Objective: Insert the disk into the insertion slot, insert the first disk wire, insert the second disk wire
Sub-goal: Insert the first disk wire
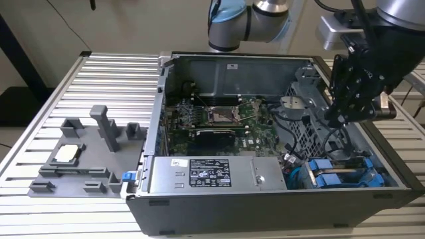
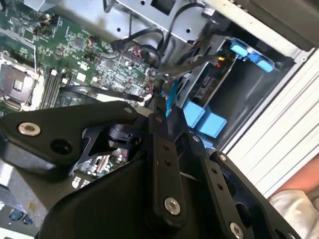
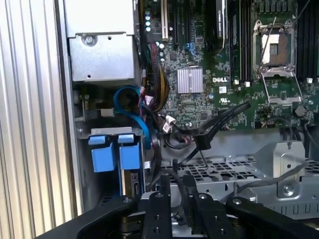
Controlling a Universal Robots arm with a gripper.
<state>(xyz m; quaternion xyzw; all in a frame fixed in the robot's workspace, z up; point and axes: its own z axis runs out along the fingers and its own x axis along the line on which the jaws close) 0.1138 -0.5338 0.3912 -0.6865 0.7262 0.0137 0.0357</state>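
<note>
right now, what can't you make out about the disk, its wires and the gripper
- The disk: in the first wrist view most of its body is covered by the gripper, so its depth in the insertion slot is unclear.
- Disk's connector end: in the second wrist view black cables cross it; plugged or not, cannot tell.
- Gripper's hold: in the exterior view its tip blends into black cables.

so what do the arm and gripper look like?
The arm has silver-grey tubular joints with light-blue caps and a black cable near the wrist. The gripper is black, built from linkage bars pinned with silver screws.
</note>
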